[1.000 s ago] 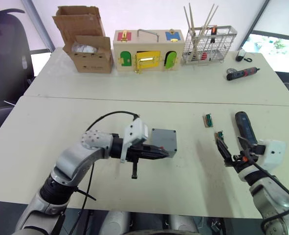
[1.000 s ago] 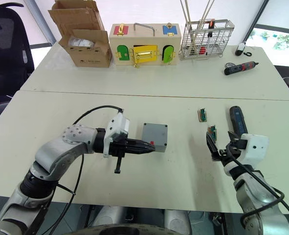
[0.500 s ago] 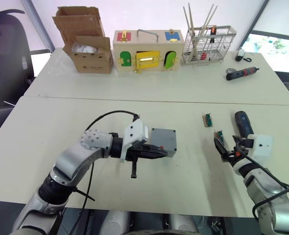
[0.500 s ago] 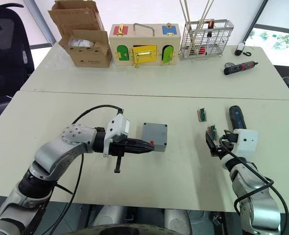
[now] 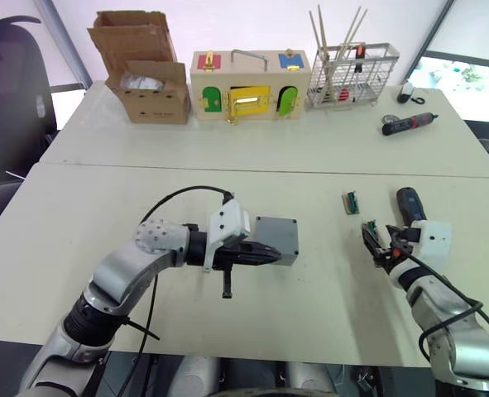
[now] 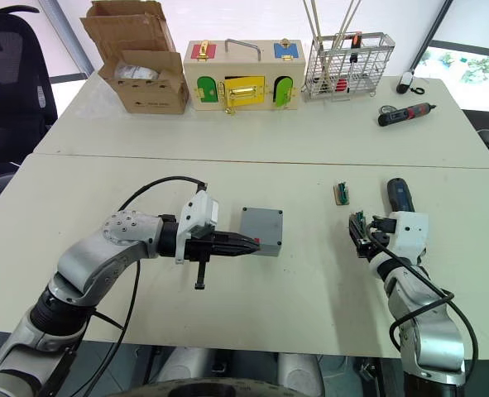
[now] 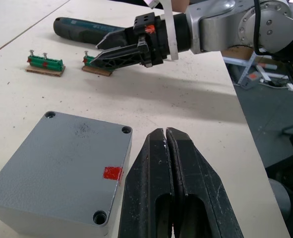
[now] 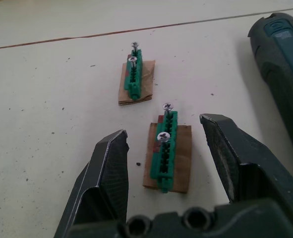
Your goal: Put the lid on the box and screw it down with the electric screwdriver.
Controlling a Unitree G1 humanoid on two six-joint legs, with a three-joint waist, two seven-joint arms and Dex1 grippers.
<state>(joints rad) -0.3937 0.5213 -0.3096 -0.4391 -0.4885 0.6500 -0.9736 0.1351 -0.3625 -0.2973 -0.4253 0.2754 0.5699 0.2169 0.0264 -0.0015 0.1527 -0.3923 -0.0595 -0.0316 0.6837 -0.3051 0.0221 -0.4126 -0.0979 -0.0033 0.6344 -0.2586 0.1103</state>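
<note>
The white table (image 5: pixel 79 215) carries everything. Along its far edge stand a brown cardboard box (image 5: pixel 149 70), a wooden box with coloured doors (image 5: pixel 252 85) and a wire basket (image 5: pixel 353 76) holding sticks, with a small black-and-red screwdriver (image 5: pixel 408 123) lying off to the right.

Near the middle of the table sits the grey box (image 5: pixel 276 239) with the lid (image 7: pixel 67 163) already on top, a screw hole at each corner and a small red mark on the side facing the left gripper (image 5: pixel 270 255). That gripper lies level just beside the box's near side, its two black fingers pressed together and holding nothing; whether they touch the box cannot be told.

On the right, the electric screwdriver (image 5: pixel 411 206) lies on the table, dark with a blue-green body, just beyond and to the right of the right gripper (image 6: pixel 360 237). This gripper's jaws stand wide apart, straddling a green terminal strip (image 8: pixel 164 153) on a scrap of brown card, without touching it; two screws stand upright in the strip. A second green strip (image 8: pixel 134 78) on card, also with two screws, lies a little farther off.
</note>
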